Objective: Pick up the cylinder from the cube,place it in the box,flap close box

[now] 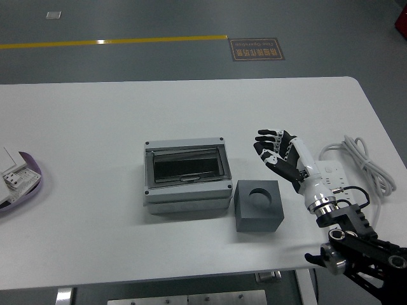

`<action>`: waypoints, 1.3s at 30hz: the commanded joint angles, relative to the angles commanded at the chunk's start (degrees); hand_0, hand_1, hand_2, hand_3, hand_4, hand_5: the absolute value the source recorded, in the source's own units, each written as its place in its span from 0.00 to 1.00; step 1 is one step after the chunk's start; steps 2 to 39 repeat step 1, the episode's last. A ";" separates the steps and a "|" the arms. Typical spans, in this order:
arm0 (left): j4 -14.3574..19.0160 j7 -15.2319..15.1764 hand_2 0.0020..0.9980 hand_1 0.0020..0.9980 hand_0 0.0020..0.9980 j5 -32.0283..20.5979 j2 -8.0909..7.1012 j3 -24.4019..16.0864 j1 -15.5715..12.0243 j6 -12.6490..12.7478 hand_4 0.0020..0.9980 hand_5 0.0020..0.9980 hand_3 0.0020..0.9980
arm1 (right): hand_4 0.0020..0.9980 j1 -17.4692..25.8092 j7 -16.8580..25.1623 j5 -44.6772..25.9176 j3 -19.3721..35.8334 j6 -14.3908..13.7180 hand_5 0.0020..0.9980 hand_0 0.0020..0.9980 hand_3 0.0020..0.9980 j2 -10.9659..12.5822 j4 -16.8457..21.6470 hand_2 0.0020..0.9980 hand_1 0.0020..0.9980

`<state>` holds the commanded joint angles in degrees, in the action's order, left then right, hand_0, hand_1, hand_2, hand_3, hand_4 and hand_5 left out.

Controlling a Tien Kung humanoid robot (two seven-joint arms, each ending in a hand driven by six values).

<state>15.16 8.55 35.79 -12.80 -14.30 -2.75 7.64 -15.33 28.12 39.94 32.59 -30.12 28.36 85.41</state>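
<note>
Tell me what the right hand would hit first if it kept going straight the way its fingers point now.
Probably the far right corner of the grey box. The right hand points left and slightly away, open, passing behind the grey cube. Its height above the table is unclear, so it might clear the box.

purple-edged tray [25, 181] cut by left edge; power strip [331, 181] partly behind right arm [356, 244]

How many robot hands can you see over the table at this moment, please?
1. The right hand hangs with open fingers above the table, just right of the box and beyond the cube. The left hand is out of view.
</note>
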 joint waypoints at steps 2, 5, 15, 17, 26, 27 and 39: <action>-0.01 -0.13 0.56 0.56 0.52 -0.14 0.05 0.10 -0.04 0.05 0.67 0.21 0.60 | 0.70 0.01 -0.45 0.55 -0.42 0.13 0.11 0.72 0.62 0.00 0.38 0.62 0.63; -0.01 -0.13 0.56 0.56 0.52 -0.14 0.05 0.10 -0.04 0.05 0.67 0.21 0.60 | 0.70 0.01 -0.45 0.55 -0.42 0.13 0.11 0.72 0.62 0.00 0.38 0.62 0.63; -0.01 -0.13 0.56 0.56 0.52 -0.14 0.05 0.10 -0.04 0.05 0.67 0.21 0.60 | 0.70 0.01 -0.45 0.55 -0.42 0.13 0.11 0.72 0.62 0.00 0.38 0.62 0.63; -0.01 -0.13 0.56 0.56 0.52 -0.14 0.05 0.10 -0.04 0.05 0.67 0.21 0.60 | 0.70 0.01 -0.45 0.55 -0.42 0.13 0.11 0.72 0.62 0.00 0.38 0.62 0.63; -0.01 -0.13 0.56 0.56 0.52 -0.14 0.05 0.10 -0.04 0.05 0.67 0.21 0.60 | 0.70 0.01 -0.45 0.55 -0.42 0.13 0.11 0.72 0.62 0.00 0.38 0.62 0.63; -0.01 -0.13 0.56 0.56 0.52 -0.14 0.05 0.10 -0.04 0.05 0.67 0.21 0.60 | 0.70 0.01 -0.45 0.55 -0.42 0.13 0.11 0.72 0.62 0.00 0.38 0.62 0.63; -0.01 -0.13 0.56 0.56 0.52 -0.14 0.05 0.10 -0.04 0.05 0.67 0.21 0.60 | 0.70 0.01 -0.45 0.55 -0.42 0.13 0.11 0.72 0.62 0.00 0.38 0.62 0.63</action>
